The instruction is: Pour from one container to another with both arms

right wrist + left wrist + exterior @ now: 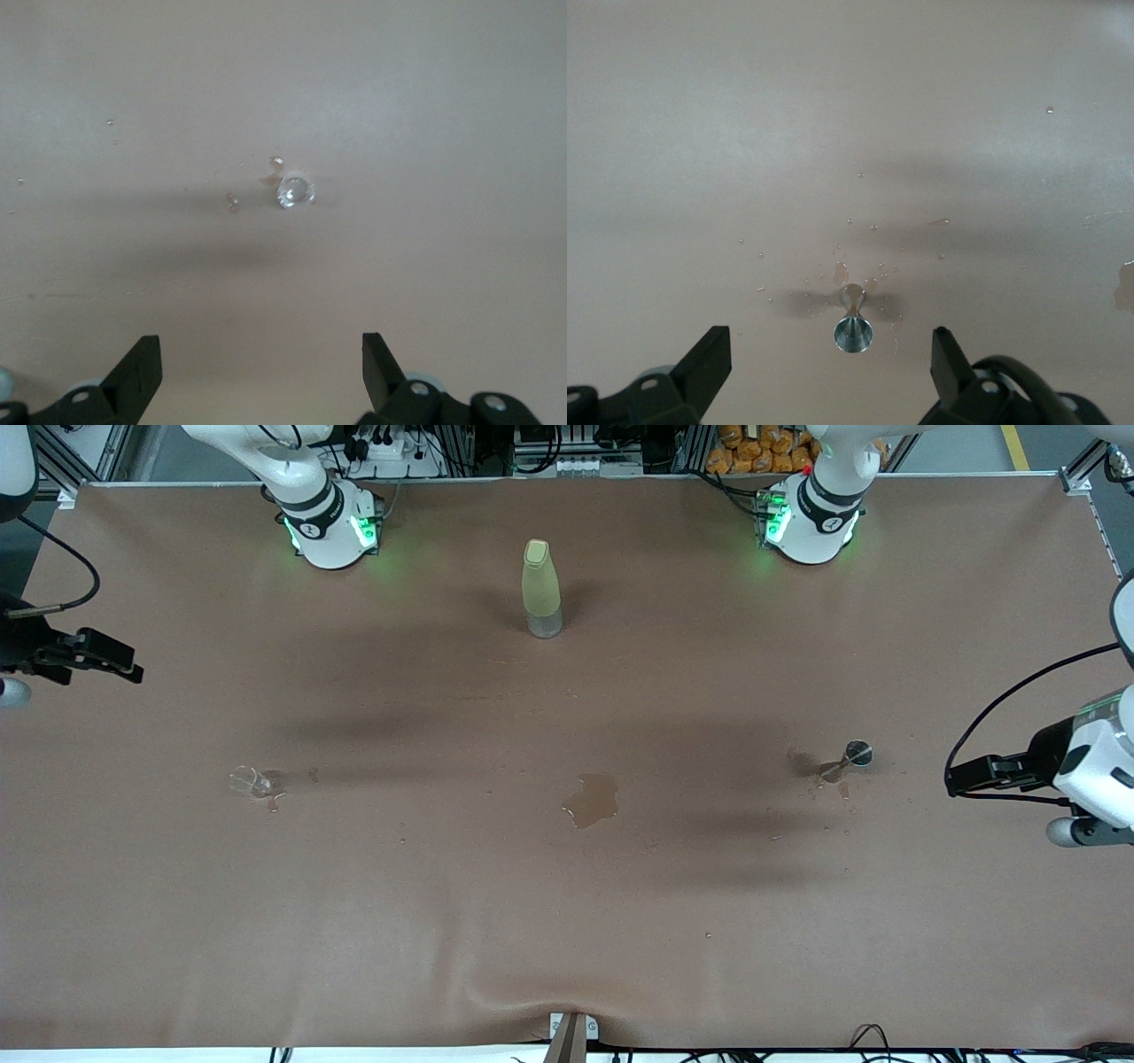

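Bottle: bottle (541, 589) stands upright with its cap on, between the two arm bases and farther from the front camera than everything else, so we'd guess it's parked clear of the pouring spot.
Glass: clear glass (251, 781) sits toward the right arm's end of the surface (567, 921), a few drops just beside it.
Cup: small metal cup (856, 755) sits toward the left arm's end, in a wet patch with splashes around.
Puddle: brown puddle (592, 799) lies between glass and cup, probably liquid that missed.
Left pincer: left pincer (831, 354) hangs wide apart over the cup's end, holding nothing.
Right pincer: right pincer (261, 354) hangs wide apart too, glass in its view.
Stage: we can't call it; fits arms poised to pick up or pulled back after pouring.
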